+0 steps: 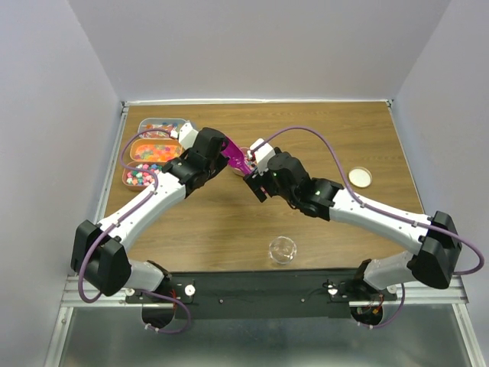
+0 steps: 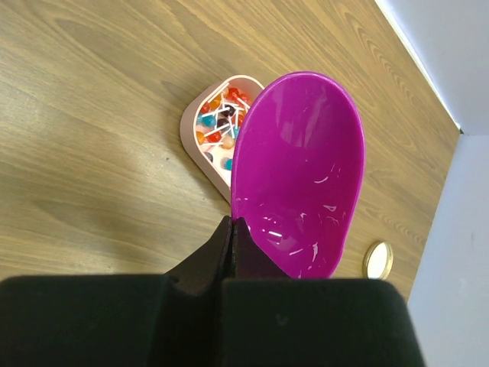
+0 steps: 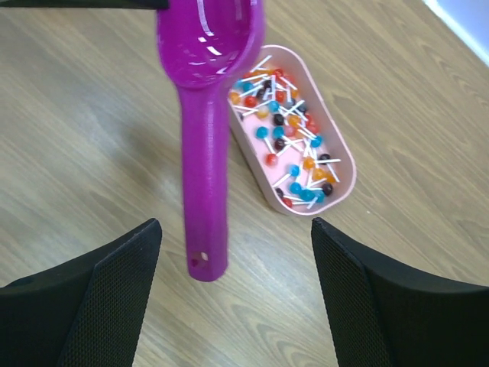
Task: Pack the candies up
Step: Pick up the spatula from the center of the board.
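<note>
My left gripper [image 1: 219,155] [image 2: 231,224] is shut on the rim of a magenta scoop [image 1: 234,157] [image 2: 299,164], whose bowl is empty. The scoop hangs over a small pink dish [image 2: 189,130] [image 3: 341,157] holding the candies [image 3: 294,138], small lollipops on white sticks in red, blue and orange. The scoop's handle [image 3: 206,176] points toward my right gripper [image 1: 252,173] [image 3: 235,225]. That gripper is open; the handle's end lies between its fingers [image 3: 107,283], nearer the left one, touching neither.
Three trays of more coloured candies [image 1: 153,151] stand at the table's far left. A clear glass jar [image 1: 283,250] sits near the front edge. A round cream lid [image 1: 361,177] [image 2: 378,260] lies to the right.
</note>
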Controlling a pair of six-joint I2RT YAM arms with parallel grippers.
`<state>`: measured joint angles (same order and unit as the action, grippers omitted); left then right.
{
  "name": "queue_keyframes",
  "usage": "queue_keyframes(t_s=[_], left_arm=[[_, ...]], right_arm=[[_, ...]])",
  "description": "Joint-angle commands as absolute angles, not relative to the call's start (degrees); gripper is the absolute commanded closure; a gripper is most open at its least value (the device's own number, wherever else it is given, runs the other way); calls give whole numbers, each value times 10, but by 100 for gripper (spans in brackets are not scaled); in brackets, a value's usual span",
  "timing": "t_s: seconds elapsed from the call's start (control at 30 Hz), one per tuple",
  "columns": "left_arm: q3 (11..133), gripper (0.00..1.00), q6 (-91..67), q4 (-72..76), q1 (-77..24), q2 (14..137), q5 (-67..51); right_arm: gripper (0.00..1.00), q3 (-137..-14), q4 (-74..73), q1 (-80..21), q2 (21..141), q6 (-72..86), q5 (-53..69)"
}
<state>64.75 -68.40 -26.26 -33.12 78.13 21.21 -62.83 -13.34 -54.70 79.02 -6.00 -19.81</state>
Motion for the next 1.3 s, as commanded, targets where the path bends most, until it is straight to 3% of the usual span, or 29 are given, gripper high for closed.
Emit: queue_keyframes(t_s=[0.0, 0.5, 0.9, 1.03, 1.13, 1.27], left_arm=[[665, 100, -675, -269, -335, 775, 214], [663, 100, -678, -264, -335, 763, 193], [662, 100, -677, -260, -335, 777, 178], [665, 100, -672, -255, -335, 780, 172], [664, 100, -665, -252, -335, 775, 180], [645, 99, -660, -245, -334, 759, 197]], right_arm=[[16, -629, -99, -551, 802, -59, -137], [30, -562, 30, -560, 853, -68, -168], [61, -521, 98, -562, 867, -80, -191], [78, -518, 101, -564, 874, -82, -196], [86, -505, 102, -565, 853, -75, -201], [88, -481, 101, -564, 796, -57, -203]])
